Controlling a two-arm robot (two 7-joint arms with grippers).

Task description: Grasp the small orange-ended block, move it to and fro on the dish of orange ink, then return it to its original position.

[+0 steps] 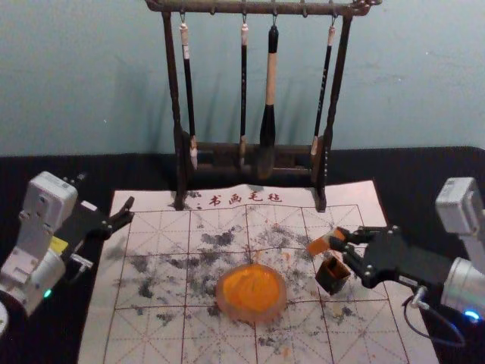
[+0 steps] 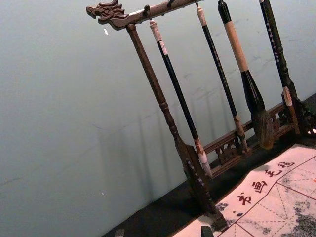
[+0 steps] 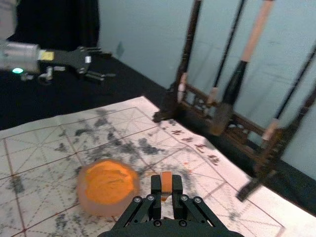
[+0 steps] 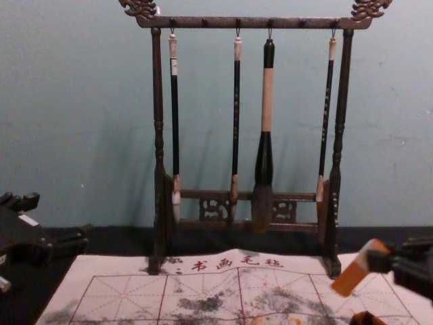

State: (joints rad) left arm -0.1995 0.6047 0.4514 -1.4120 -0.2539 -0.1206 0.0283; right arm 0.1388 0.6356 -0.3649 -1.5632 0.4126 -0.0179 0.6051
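Grasping stage complete: the small orange-ended block (image 1: 319, 246) is held tilted in the air, close to an open-topped dark box (image 1: 331, 275) on the printed mat (image 1: 163, 326). The stroking to and fro on the dish (image 1: 251, 314) of orange ink (image 1: 252, 288) cannot be confirmed as done or pending from this position; the block hangs apart from the dish, toward the robot's right. Its return is, in any case, outstanding, the box being the likely original place (a judgement from nearness alone). If inking remains, the next move should carry the block across to the dish; otherwise, a careful lowering at the box is called for. The right gripper (image 1: 338, 239) is closed down only to the block's thickness, its two fingers pinching opposite sides. The left gripper (image 3: 111, 64), parked beyond the mat's left side, has its fingers spread and grasps nothing
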